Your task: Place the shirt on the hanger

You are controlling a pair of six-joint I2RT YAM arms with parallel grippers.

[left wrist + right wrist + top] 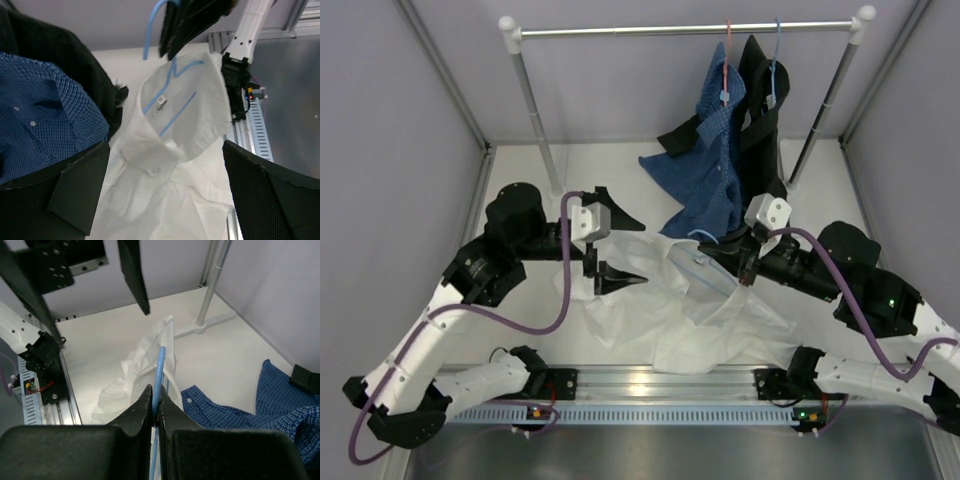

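Pinching the hanger (160, 367) wire in our tightly closed right claw (155, 401), we hold the left claw (620, 247) wide and empty just left of the shirt (690, 325), crumpled near-centre, bench (610, 168) showing beyond its far-left edge.

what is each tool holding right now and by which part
The right tool is shut on the light-blue wire hanger, pinching its wire neck just below the hook. The left tool is open and holds nothing.

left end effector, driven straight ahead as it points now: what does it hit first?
The white shirt, about at its collar, with the light-blue hanger inside. The open left end effector has nothing nearer in its wrist view, though depth is unclear.
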